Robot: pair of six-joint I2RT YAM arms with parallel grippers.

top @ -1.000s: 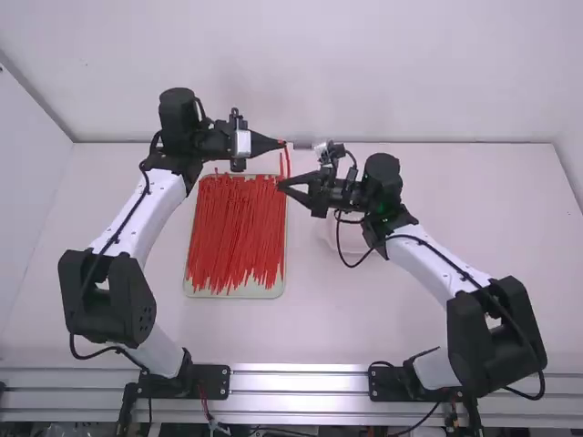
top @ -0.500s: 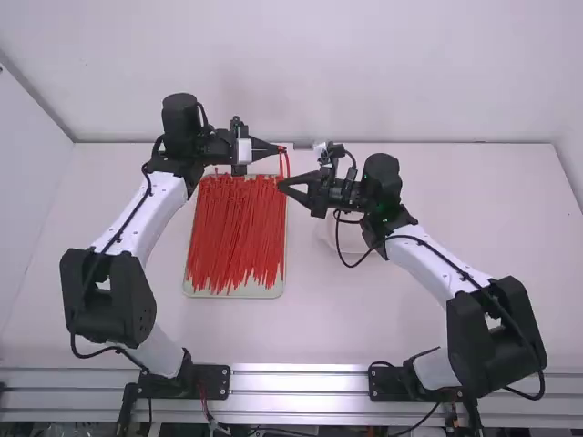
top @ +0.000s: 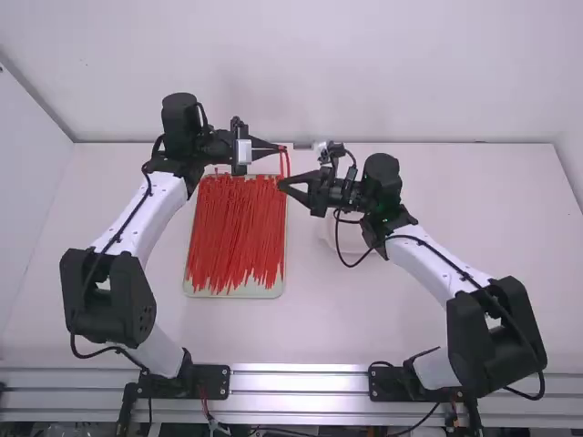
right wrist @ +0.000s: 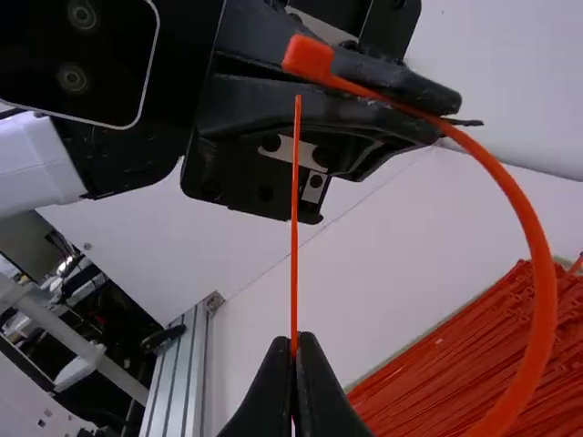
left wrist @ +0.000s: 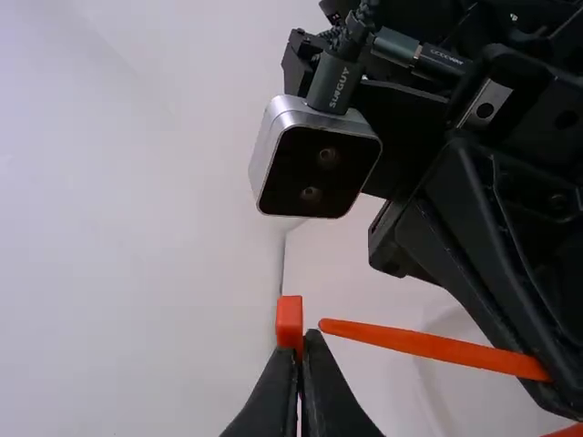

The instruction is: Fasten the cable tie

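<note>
A single red cable tie (top: 286, 165) is bent into an arc above the far end of the tray. My left gripper (top: 277, 147) is shut on its square head (left wrist: 289, 320), seen also in the right wrist view (right wrist: 308, 56). My right gripper (top: 281, 185) is just in front of it, shut on the thin tail (right wrist: 294, 228). The tail's tip points up at the head and stops just short of it. The rest of the strap (right wrist: 537, 259) curves round from the head. In the left wrist view the tail (left wrist: 428, 347) runs off toward the right gripper's fingers.
A flat tray (top: 190, 289) holds a thick pile of red cable ties (top: 237, 232) under both grippers, left of the middle. A small white bowl (top: 325, 236) lies beside the right arm. The table's right half and near side are bare.
The left gripper has shifted slightly down with the tie's head. The right gripper has hardly moved, and both grips are unchanged.
</note>
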